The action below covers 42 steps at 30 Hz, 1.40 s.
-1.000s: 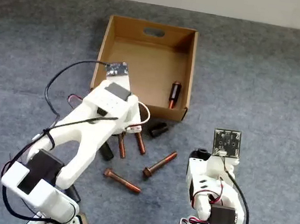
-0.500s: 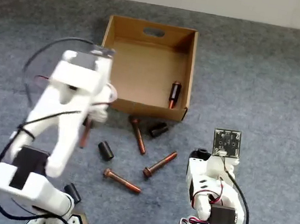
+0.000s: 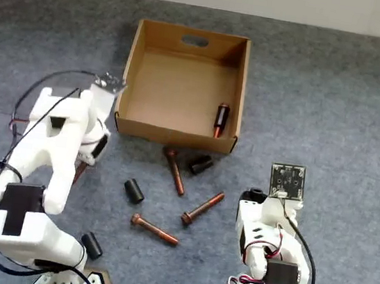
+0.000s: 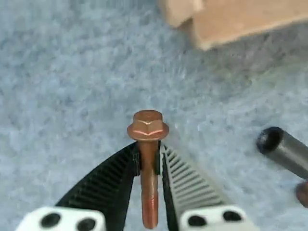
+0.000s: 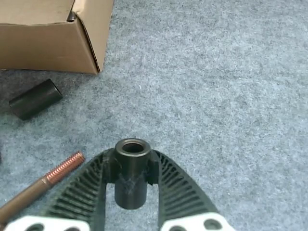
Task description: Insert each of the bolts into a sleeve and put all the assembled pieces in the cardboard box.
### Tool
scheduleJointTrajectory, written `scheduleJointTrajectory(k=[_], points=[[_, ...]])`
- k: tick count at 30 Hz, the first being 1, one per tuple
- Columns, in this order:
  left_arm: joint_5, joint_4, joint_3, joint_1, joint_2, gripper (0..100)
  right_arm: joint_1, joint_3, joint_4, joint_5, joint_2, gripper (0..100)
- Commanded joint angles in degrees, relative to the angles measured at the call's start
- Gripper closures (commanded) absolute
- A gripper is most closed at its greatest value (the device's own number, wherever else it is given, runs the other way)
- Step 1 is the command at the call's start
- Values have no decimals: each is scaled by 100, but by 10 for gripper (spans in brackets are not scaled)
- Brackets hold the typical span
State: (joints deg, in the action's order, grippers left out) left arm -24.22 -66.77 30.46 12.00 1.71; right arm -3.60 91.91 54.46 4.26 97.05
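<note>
My left gripper (image 4: 149, 148) is shut on a copper bolt (image 4: 148, 159), head pointing away from the wrist, over the carpet left of the cardboard box (image 3: 177, 135). In the high view this bolt (image 3: 80, 169) peeks out under the left arm. My right gripper (image 5: 131, 156) is shut on a black sleeve (image 5: 131, 168), bore facing outward, low at the front right (image 3: 256, 194). One assembled piece (image 3: 220, 120) lies inside the box by its right wall. Three loose bolts (image 3: 174, 170) (image 3: 202, 208) (image 3: 155, 228) and loose sleeves (image 3: 201, 164) (image 3: 134, 191) (image 3: 91, 245) lie in front of the box.
The box corner (image 4: 231, 19) and one loose sleeve (image 4: 284, 149) lie ahead of the left gripper. Beyond the right gripper lie a loose sleeve (image 5: 35, 99), a bolt's threaded end (image 5: 43, 185) and the box corner (image 5: 48, 43). Grey carpet stretches to the right.
The left arm has lifted one bolt out of the loose pile and swung left, away from the box front. The right arm has stayed still with its sleeve.
</note>
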Motion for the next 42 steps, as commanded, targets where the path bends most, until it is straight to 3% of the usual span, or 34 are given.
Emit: scheduleJointTrajectory(k=[1,6,12,16,23,32,37,42], points=[[-211,1037,611,338,-655,993,66,-22,4,-18,40,991],[-185,1354,971,1244,-1262,993,66,-22,4,-18,40,991],[202,1468,927,1956,-804,990,66,-22,4,-18,40,991],[193,1618,919,1956,-356,978,66,-13,13,-18,40,991],[202,1591,576,2211,-163,817,66,57,4,-18,40,991],[185,1626,444,2158,57,848,66,84,-22,-18,40,991],[193,2215,382,2009,593,849,66,84,-22,-18,40,991],[193,2233,268,2018,673,850,66,84,-22,-18,40,991]])
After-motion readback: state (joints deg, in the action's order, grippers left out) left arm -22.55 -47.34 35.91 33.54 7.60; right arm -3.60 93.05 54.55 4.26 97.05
